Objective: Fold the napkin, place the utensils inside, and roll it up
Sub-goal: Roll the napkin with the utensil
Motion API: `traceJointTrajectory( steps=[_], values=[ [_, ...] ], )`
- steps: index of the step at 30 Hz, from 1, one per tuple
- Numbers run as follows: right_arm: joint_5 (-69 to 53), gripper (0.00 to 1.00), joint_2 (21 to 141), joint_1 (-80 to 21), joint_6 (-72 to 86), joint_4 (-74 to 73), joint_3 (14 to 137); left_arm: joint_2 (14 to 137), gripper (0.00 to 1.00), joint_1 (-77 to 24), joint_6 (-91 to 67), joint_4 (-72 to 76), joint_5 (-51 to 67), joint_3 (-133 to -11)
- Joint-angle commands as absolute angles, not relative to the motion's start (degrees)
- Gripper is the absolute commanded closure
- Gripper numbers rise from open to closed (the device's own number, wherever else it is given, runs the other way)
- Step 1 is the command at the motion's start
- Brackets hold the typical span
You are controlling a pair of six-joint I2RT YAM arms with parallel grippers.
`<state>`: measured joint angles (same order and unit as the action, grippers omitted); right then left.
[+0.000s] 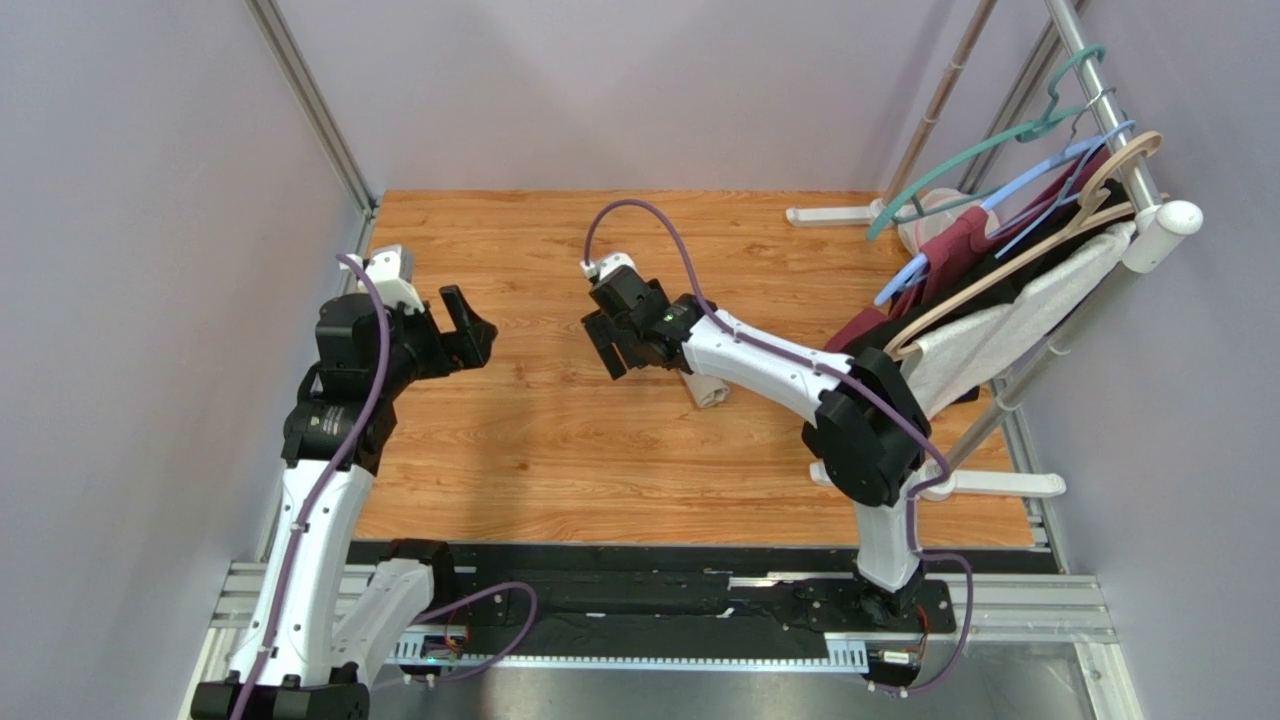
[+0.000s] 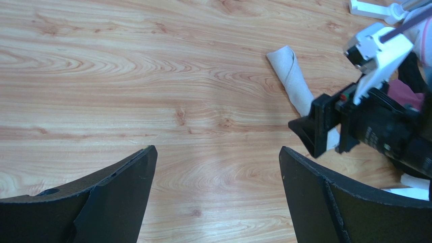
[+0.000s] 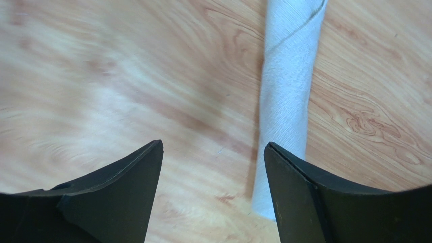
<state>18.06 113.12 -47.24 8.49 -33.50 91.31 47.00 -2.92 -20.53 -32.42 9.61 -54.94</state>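
My left gripper [image 1: 469,327] and right gripper [image 3: 213,147] both gape wide, empty. The rolled napkin [image 3: 289,101] lies near the table [image 1: 526,435]'s middle. I worry the right gripper, just beside it, could snag and unroll it.

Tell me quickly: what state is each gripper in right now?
Left gripper: open, holding nothing.
Right gripper: open, holding nothing; the rolled napkin lies free below it.

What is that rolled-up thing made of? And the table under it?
The rolled napkin looks like soft woven cloth, matte beige, with fine weave lines showing. The table looks like wood or wood-print laminate, smooth, with grain swirls and knots.
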Motion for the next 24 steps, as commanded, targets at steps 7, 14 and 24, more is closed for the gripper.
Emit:
traceJointTrajectory(
  steps=[7, 14, 24],
  values=[
    [22.68, 0.22, 83.0, -53.35, 13.0, -30.87, 82.39, 39.82, 0.01, -2.55, -14.06, -30.76, 13.01, -54.67],
    [24.6, 0.2, 63.73, -53.26, 13.36, -26.98, 72.08, 32.88, 0.01, -2.55, -13.36, -28.13, 11.16, -51.86],
    [28.56, 0.19, 55.73, -53.26, 11.87, -25.66, 66.71, 30.24, 0.01, -2.55, -13.62, -26.99, 10.19, -50.28]
  ],
)
